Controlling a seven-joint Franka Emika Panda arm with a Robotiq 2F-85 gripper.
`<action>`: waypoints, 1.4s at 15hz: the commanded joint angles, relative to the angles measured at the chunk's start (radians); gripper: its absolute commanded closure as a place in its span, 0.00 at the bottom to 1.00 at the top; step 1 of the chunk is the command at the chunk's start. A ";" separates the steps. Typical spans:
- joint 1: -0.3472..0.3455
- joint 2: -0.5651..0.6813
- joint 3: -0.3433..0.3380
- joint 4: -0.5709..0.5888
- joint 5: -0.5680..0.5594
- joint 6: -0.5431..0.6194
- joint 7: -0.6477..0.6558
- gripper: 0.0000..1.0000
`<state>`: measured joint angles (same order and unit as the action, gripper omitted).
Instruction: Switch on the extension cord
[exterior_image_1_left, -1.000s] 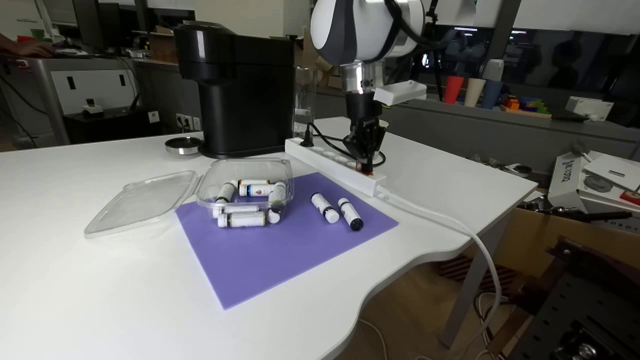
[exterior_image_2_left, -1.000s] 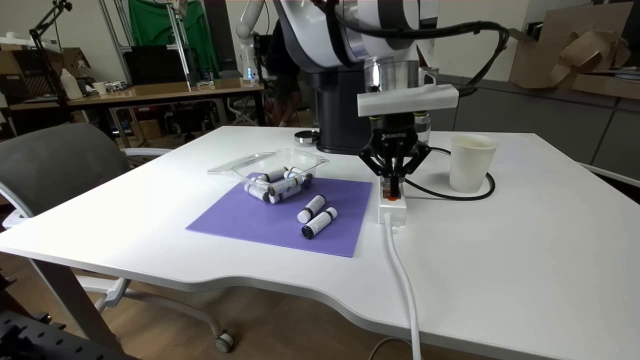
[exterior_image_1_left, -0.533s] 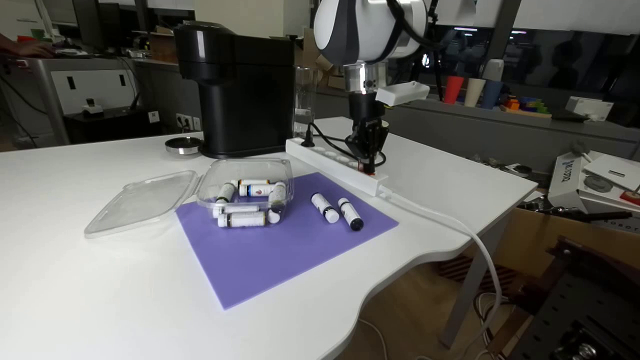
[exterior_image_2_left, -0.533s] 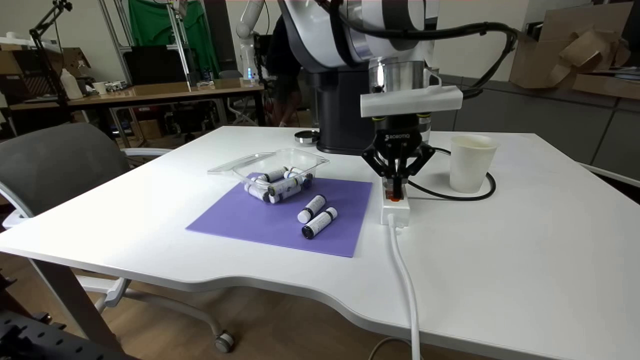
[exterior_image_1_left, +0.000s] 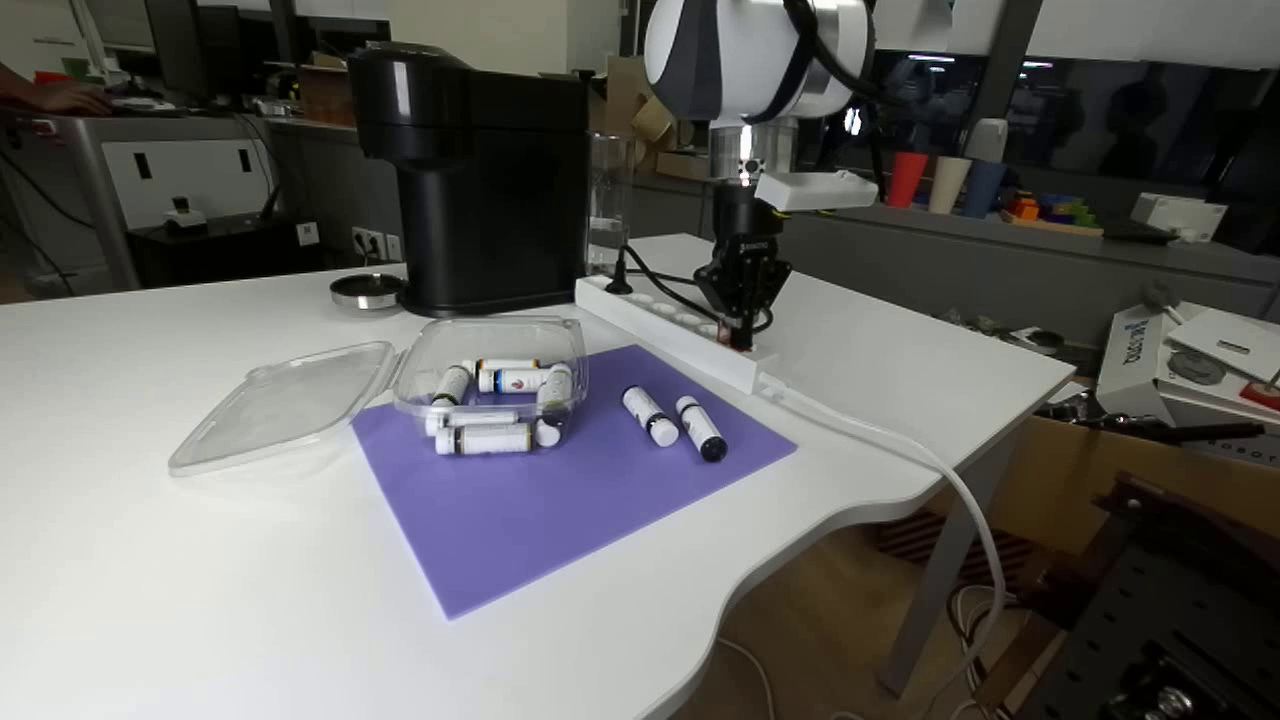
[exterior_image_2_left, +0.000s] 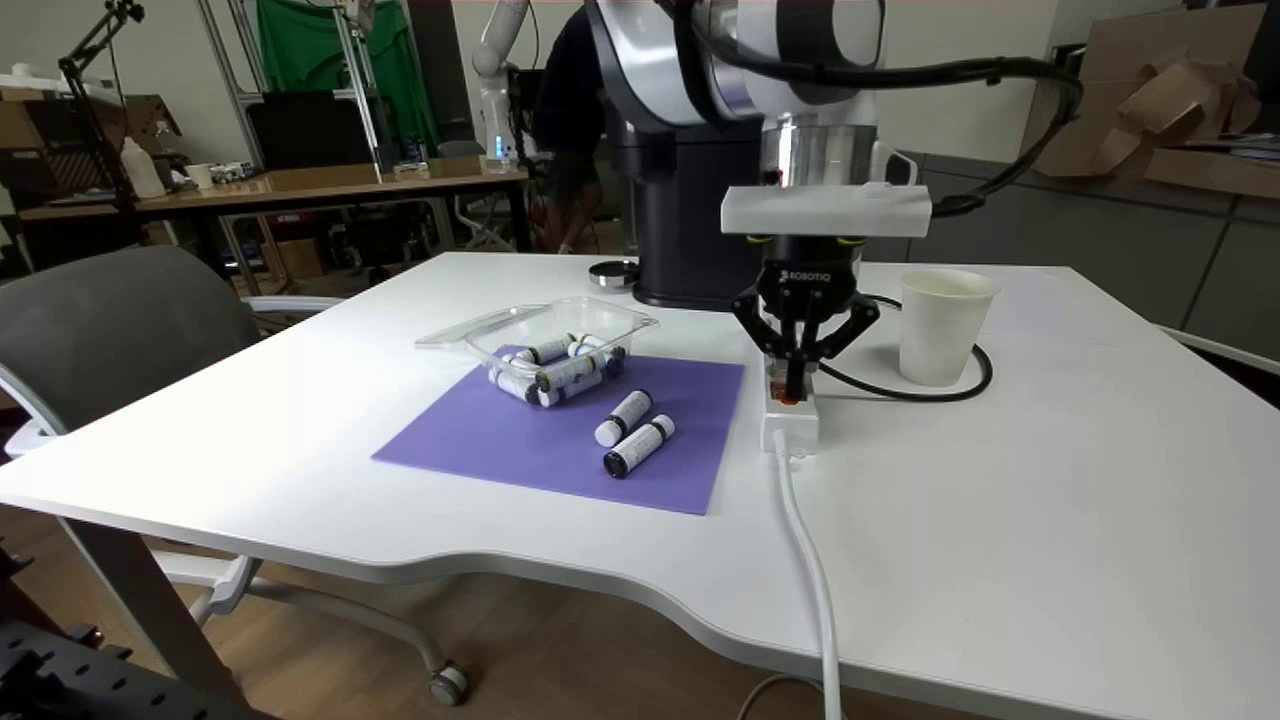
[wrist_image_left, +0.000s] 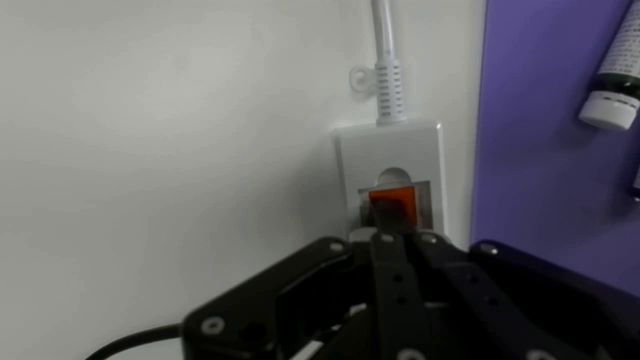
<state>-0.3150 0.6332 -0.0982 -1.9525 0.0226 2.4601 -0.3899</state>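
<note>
The extension cord is a long white power strip lying on the white table, seen in both exterior views and the wrist view. Its orange-red switch is at the end near the white cable. My gripper is shut and empty, its fingertips together over the switch. In both exterior views the gripper points down at the switch, touching it or very close. The fingertips hide part of the switch, so its pressed side cannot be told.
A black plug sits in the strip's far end. A white cup and black cable stand beside the strip. A purple mat with two small cylinders, an open clear box and a black coffee machine are near.
The arm and wrist have shifted slightly and become more upright, while the shut fingertips stay at the switch. The strip has moved slightly with them.
</note>
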 joint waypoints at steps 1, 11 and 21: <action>-0.056 0.057 0.042 -0.001 0.065 -0.063 -0.013 1.00; -0.042 -0.158 0.072 -0.200 0.076 0.057 -0.072 1.00; 0.062 -0.400 0.020 -0.308 -0.006 -0.037 0.024 0.61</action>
<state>-0.2962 0.3090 -0.0384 -2.2401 0.0691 2.4937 -0.4443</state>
